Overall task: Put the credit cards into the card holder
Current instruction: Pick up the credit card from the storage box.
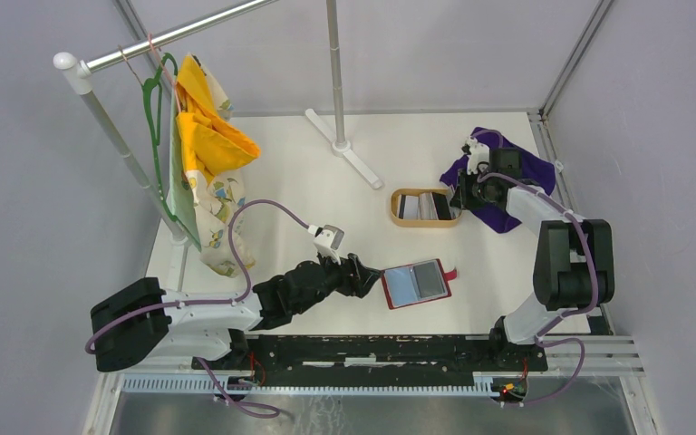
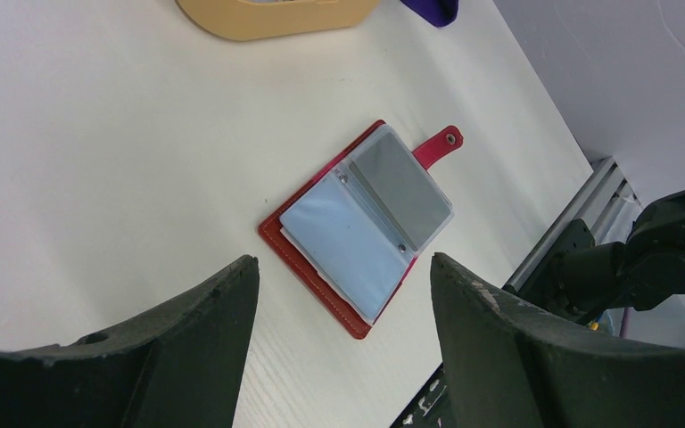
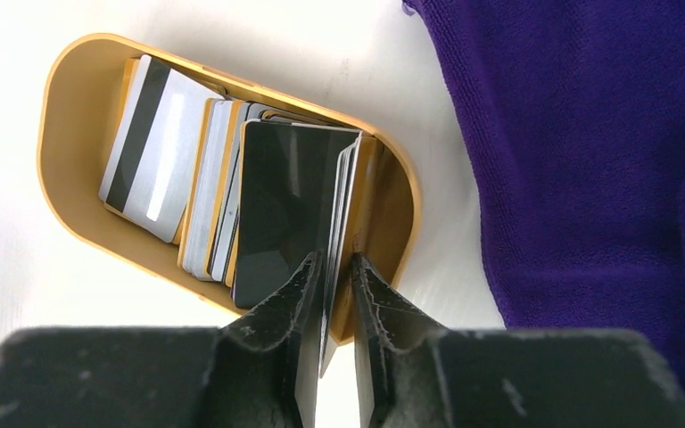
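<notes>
The red card holder (image 1: 417, 284) lies open on the table, a pale blue card and a grey card in its clear pockets; it also shows in the left wrist view (image 2: 361, 227). My left gripper (image 1: 372, 275) hovers open just left of it (image 2: 343, 260), holding nothing. Several credit cards (image 3: 152, 147) stand in a tan oval tray (image 3: 53, 134), seen from above at mid-table (image 1: 397, 207). My right gripper (image 1: 458, 198) is at the tray's right end, its jaws (image 3: 334, 257) closed narrowly on a few thin cards behind a black card (image 3: 276, 205).
A purple cloth (image 1: 526, 172) lies behind the right gripper, close to the tray (image 3: 589, 134). A clothes rack with a green hanger and yellow and floral cloth (image 1: 204, 136) stands at the left. A pole's white base (image 1: 344, 149) sits at the back middle.
</notes>
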Motion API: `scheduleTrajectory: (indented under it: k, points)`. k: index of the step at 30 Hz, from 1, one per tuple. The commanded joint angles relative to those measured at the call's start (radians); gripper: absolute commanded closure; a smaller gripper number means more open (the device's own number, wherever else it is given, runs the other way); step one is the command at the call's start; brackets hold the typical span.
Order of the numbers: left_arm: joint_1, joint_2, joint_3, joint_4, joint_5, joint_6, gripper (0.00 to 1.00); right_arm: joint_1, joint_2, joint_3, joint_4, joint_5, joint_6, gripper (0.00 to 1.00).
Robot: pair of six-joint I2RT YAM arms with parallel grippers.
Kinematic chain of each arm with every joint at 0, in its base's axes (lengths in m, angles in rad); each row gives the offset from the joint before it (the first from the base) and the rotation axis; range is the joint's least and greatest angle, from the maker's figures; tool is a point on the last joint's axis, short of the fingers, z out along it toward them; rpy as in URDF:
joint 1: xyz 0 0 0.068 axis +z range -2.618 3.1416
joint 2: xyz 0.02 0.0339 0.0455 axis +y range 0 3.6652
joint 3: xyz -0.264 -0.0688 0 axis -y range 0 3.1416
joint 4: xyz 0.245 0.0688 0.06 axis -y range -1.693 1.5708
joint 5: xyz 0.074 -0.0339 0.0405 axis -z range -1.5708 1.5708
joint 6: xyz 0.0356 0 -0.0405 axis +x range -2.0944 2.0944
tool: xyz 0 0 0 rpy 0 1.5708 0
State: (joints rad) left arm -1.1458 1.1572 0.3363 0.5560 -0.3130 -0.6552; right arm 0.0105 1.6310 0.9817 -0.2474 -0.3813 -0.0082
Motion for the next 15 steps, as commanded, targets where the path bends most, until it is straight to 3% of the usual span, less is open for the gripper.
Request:
scheduleTrajectory:
  k: [1, 4, 9, 15]
  points:
    - [0.0, -0.022, 0.0, 0.054, -0.011, -0.026, 0.24, -0.004, -0.011, 0.031, -0.009, -0.025, -0.01, 0.75]
    - [0.0, -0.021, 0.001, 0.054, -0.009, -0.026, 0.24, -0.035, -0.001, 0.036, -0.018, -0.033, -0.011, 0.7]
    - [-0.001, -0.021, 0.004, 0.053, -0.008, -0.026, 0.24, -0.065, 0.019, 0.044, -0.036, -0.087, -0.01, 0.74]
    - [0.0, -0.019, 0.006, 0.053, -0.006, -0.023, 0.24, -0.076, 0.031, 0.057, -0.055, -0.114, -0.019, 0.96]
